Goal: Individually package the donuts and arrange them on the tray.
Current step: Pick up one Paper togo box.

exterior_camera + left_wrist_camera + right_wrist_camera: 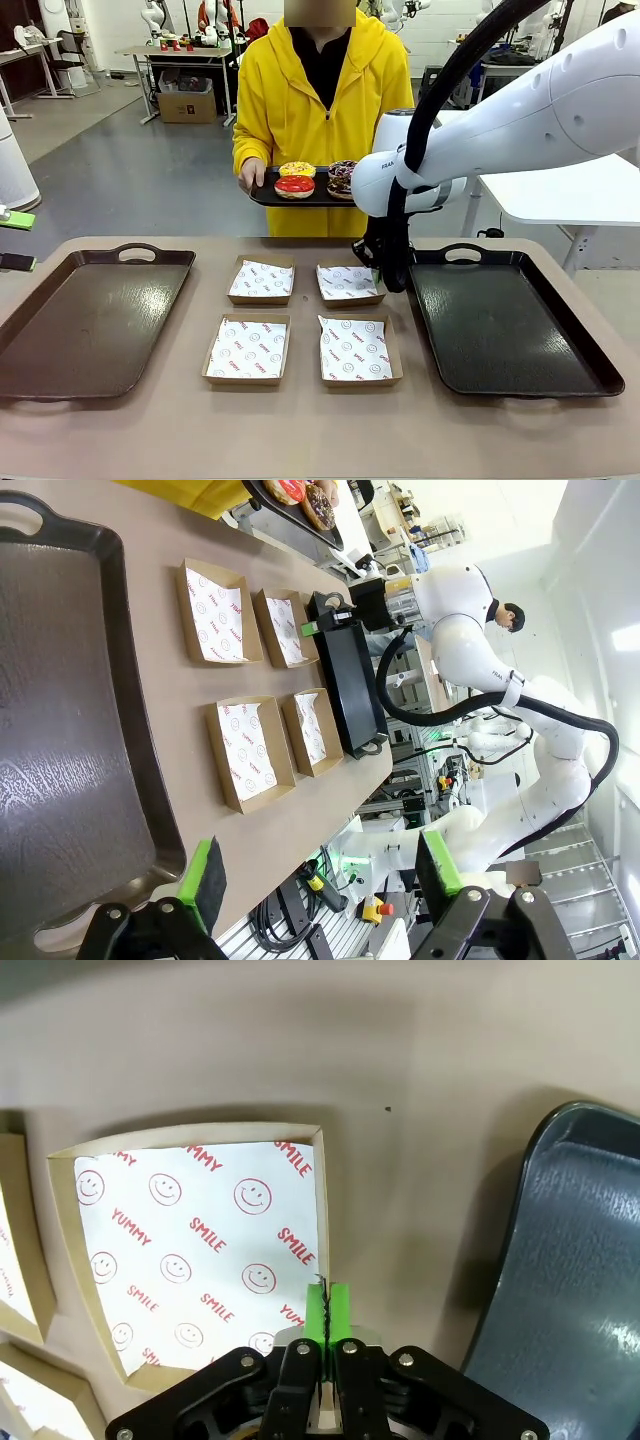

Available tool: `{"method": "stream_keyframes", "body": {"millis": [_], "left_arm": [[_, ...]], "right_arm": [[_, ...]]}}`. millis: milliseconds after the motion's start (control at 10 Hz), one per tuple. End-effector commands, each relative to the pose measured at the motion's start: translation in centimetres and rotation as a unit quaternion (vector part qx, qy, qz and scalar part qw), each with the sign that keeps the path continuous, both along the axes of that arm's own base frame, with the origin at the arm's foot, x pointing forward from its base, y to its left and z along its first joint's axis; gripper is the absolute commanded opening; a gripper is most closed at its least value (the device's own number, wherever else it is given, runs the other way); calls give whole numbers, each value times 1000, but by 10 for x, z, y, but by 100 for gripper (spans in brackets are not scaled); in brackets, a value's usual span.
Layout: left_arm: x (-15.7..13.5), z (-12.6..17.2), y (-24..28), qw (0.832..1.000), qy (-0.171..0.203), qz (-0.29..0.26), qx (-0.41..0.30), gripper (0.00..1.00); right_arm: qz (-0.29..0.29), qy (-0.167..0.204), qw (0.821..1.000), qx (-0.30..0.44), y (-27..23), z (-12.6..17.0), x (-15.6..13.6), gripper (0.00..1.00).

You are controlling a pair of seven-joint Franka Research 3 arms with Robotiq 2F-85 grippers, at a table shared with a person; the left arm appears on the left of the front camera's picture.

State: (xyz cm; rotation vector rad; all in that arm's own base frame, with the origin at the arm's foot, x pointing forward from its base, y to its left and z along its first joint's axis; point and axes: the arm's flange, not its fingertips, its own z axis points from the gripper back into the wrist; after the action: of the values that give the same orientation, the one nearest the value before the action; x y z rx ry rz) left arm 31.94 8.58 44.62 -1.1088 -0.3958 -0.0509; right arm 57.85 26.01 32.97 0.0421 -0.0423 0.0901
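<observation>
My right gripper (327, 1295): clenched on three-o'clock wall of shallow paper-lined cardboard box (190, 1133), likely to reposition it. My left gripper (320, 872): released. Iced ring donuts (318, 178): twelve o'clock, unpacked.

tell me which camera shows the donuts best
The front view: the donuts sit in plain sight on the small tray the person holds, icing colours clear. The left wrist view catches two of them at its top edge, cut off. The right wrist view looks down at a paper-lined box instead.
</observation>
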Motion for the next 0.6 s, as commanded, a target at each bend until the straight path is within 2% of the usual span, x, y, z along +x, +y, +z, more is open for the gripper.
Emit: {"method": "stream_keyframes", "body": {"millis": [0,100,500], "left_arm": [[-1,0,1,1000,-2,0,-3,100],[-1,0,1,1000,-2,0,-3,100],[-1,0,1,1000,-2,0,-3,100]], "right_arm": [[-28,-5,1000,8,-6,1,-7,0],[-28,11,999,15,-3,12,-13,0],[-25,-7,999,-22,-7,102,-31,0]]}}
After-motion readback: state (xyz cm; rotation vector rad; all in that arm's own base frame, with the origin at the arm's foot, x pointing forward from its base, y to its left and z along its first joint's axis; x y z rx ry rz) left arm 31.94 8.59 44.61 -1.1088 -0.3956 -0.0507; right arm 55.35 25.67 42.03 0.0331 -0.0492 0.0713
